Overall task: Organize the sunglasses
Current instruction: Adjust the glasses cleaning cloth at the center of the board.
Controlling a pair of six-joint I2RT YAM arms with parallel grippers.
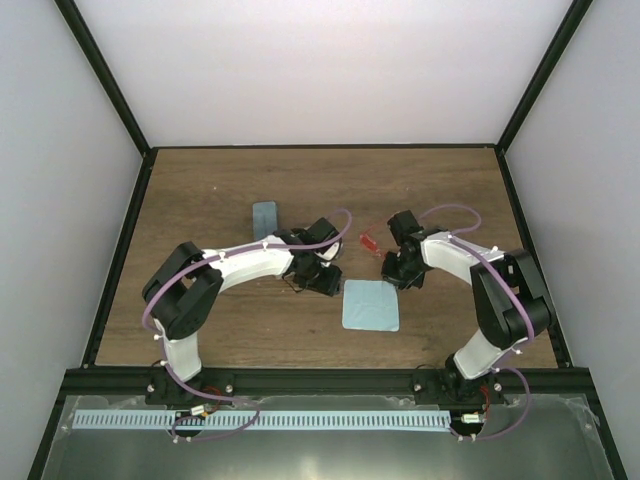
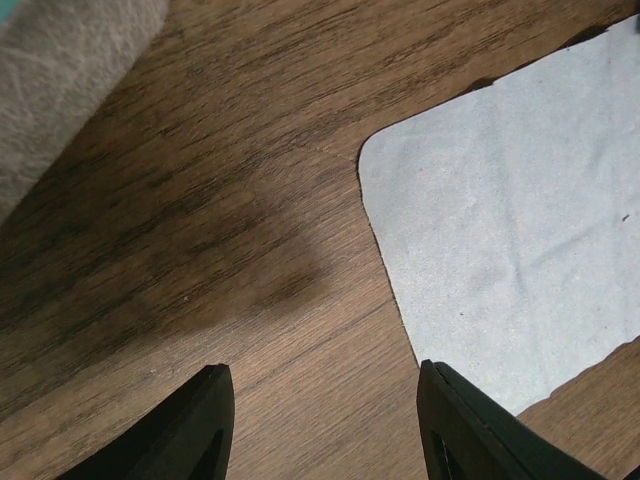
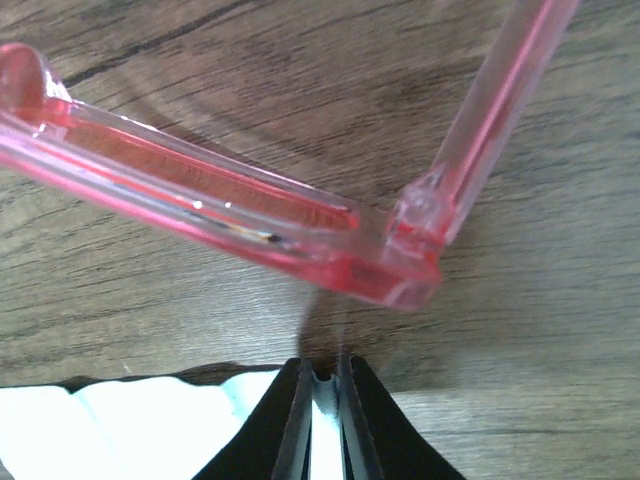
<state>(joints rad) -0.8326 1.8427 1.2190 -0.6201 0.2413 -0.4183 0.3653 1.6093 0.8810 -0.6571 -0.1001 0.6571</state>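
The red-framed sunglasses point(image 1: 369, 243) lie on the wooden table just left of my right gripper point(image 1: 393, 268). In the right wrist view the translucent red frame point(image 3: 200, 205) and one slender arm point(image 3: 500, 110) lie right in front of my right gripper point(image 3: 322, 375). It is shut on the edge of a light-blue cloth point(image 3: 130, 430). That cloth point(image 1: 370, 305) lies mostly flat on the table. My left gripper point(image 1: 322, 278) is open and empty point(image 2: 325, 375) low over bare wood, with the cloth point(image 2: 510, 220) just to its right.
A blue oblong case point(image 1: 264, 215) lies behind the left arm. A grey felt-like case point(image 2: 60, 80) shows at the top left of the left wrist view. Black frame rails point(image 1: 130, 230) bound the table on both sides.
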